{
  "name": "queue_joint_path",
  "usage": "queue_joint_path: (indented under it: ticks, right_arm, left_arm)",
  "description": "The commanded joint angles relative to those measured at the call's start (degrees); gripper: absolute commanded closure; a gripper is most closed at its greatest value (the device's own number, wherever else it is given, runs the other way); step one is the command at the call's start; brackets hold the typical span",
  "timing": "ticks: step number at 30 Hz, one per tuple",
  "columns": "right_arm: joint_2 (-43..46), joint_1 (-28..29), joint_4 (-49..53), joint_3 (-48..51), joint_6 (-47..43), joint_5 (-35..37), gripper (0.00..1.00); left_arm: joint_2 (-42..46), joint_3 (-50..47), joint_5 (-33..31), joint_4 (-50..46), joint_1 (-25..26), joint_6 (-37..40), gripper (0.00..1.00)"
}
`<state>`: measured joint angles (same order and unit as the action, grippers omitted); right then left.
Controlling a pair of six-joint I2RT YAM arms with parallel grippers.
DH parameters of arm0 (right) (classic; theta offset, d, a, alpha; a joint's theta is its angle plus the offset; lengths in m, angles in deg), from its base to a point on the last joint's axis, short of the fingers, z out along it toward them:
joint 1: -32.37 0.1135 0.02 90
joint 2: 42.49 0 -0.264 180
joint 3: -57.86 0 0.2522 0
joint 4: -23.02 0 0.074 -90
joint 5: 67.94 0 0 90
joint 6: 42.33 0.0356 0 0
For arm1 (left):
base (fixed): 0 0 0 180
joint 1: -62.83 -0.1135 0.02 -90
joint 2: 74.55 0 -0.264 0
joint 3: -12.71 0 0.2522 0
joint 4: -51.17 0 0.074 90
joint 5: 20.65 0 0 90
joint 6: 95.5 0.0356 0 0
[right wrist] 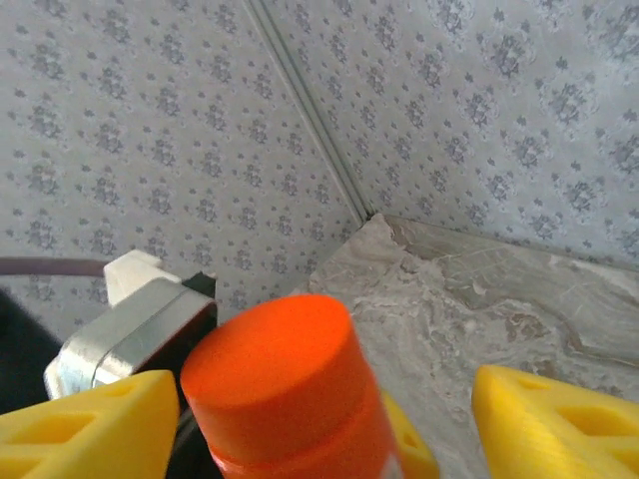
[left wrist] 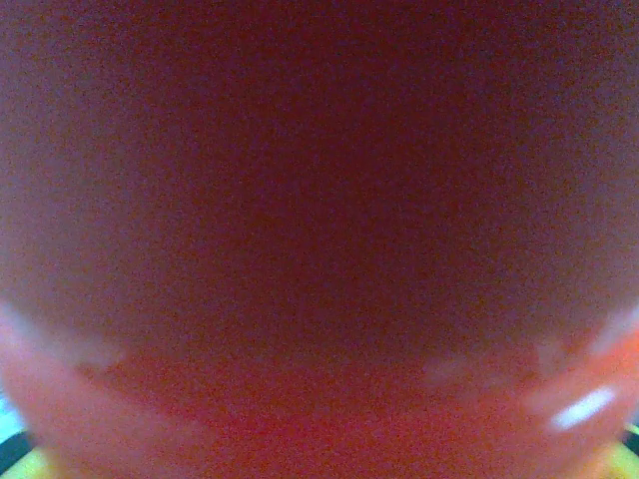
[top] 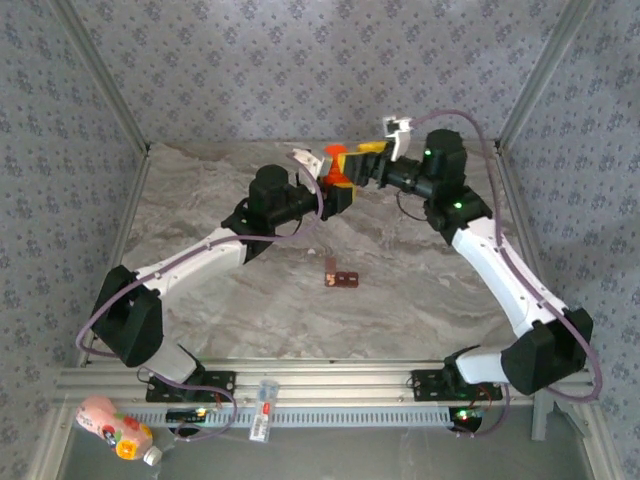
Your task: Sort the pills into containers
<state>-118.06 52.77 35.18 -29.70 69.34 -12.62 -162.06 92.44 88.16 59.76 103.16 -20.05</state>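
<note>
Bottle (right wrist: 280, 384), base below frame edge

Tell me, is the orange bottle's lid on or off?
On. The orange cap sits atop the bottle, between the right end effector's spread yellow fingers. Tightness: cannot tell.

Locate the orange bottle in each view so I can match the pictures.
Top external: orange bottle at far centre, between the two wrists.
Left wrist: a close red-orange blur, likely it.
Right wrist: its cap bottom centre.
Shared landmark: right gripper's yellow fingers flanking it.
</note>
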Motion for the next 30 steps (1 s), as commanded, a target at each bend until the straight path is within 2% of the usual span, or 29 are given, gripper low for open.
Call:
queue_joint_path:
  ticks: [1, 5, 8, 12, 20, 30]
  right_arm:
    - [4.45, -4.89, -0.77, 0.08, 1.57, -11.81, 0.17]
    - [2.41, -8.07, 4.09, -4.51, -0.22, -21.39, 0.16]
    - [-1.32, -8.19, 7.99, -9.13, -1.87, -27.52, 0.16]
    - [-5.06, -7.41, 9.12, -13.08, -1.72, -33.44, 0.16]
    - [-8.88, -4.51, 11.69, -16.63, -3.2, -34.37, 0.16]
    - [-10.67, -2.02, 12.73, -18.04, -3.75, -35.0, 0.21]
  left_arm:
    - [3.23, 0.32, 8.6, 3.59, -2.57, 0.26, 1.0]
    - [3.74, 1.18, 19.98, 2.89, -4.9, 0.0, 1.0]
    - [3.35, 3.21, 28.58, 0.63, -5.93, -0.16, 1.0]
    - [1.87, 7.13, 36.39, -5.16, -6.06, 1.29, 1.0]
    - [-0.07, 9.78, 40.68, -9.02, -6.05, 2.37, 1.0]
    - [-1.16, 10.3, 41.66, -9.82, -6.0, 2.67, 1.0]
